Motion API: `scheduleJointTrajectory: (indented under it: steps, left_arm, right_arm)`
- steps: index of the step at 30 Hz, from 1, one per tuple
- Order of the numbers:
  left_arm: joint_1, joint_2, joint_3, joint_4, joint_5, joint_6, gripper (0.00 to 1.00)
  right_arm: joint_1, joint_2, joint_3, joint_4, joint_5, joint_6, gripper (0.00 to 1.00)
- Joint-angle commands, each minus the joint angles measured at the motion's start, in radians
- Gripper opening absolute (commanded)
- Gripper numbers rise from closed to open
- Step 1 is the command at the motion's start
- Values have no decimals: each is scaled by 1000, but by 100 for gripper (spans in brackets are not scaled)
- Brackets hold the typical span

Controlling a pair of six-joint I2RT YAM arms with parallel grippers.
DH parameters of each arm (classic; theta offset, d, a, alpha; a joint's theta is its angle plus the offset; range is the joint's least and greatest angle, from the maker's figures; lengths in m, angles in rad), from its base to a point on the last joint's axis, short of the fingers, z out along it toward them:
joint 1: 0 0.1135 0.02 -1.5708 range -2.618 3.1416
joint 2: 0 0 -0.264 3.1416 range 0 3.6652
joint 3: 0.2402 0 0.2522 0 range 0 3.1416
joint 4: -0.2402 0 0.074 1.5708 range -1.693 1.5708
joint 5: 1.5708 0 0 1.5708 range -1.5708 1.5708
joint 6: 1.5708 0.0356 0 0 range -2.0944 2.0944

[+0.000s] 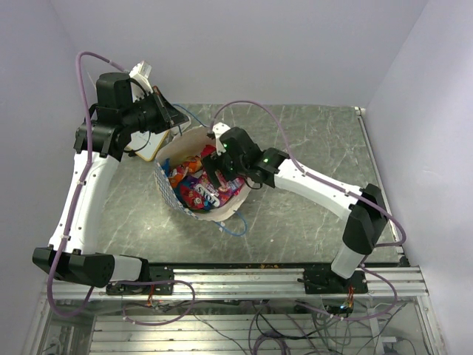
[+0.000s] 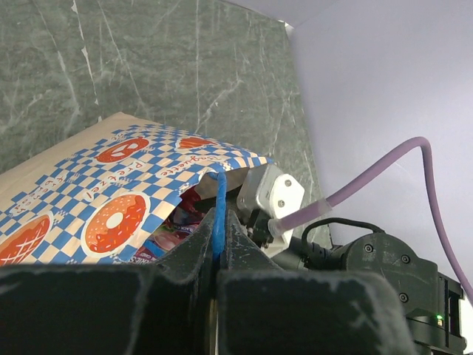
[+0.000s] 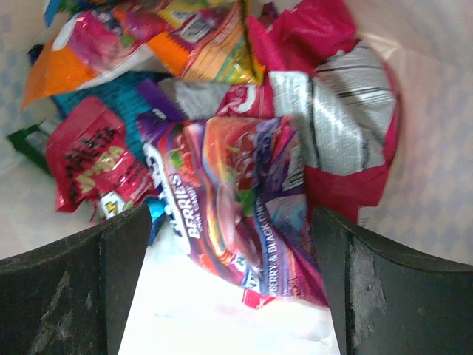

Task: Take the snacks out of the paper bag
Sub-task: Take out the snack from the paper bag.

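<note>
In the top view the right hand reaches into the bag, its fingertips in view. Its wrist view shows it wide open and empty, straddling a purple packet among the snacks piled inside. The left hand is pinched tight on the bag's blue cord. The bag sits mid-desk, which is grey-green marble within pale walls.

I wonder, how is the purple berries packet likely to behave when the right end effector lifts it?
The purple berries packet looks glossy, so it may slip in the right end effector. Its creased film suggests it is floppy and will probably sag. It seems light, though the red packet beside it might shift too.
</note>
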Motion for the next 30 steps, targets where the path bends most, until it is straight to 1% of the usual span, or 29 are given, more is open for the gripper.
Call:
scheduleJointTrajectory:
  steps: [1,5,8,11,13,18,19,22,24,26,30]
  left_arm:
    - [7,-22,14,29,43,-20,7]
    - [7,-25,9,33,47,-26,7]
    - [7,-26,9,32,50,-26,7]
    - [8,-28,9,26,49,-25,7]
    - [8,-30,7,23,51,-23,7]
    - [8,-36,-6,27,60,-28,7]
    - [7,-36,-6,27,61,-29,7]
    - [7,-36,-5,24,64,-29,7]
    - [7,-38,-6,22,65,-30,7]
    - [7,-40,-9,22,67,-29,7]
    - [7,-44,-15,24,67,-34,7]
  right_arm:
    - [-1,34,70,-25,142,-32,88]
    - [13,62,75,0,177,-25,78]
    - [25,75,69,31,196,-16,66]
    - [33,84,64,46,267,12,60]
    - [34,81,54,61,293,42,59]
    - [33,84,11,129,229,108,60]
    - [33,88,9,138,229,134,59]
    - [33,101,14,152,229,176,49]
    - [34,112,24,150,229,174,47]
    - [35,120,30,145,266,178,47]
    - [35,146,52,124,333,176,53]
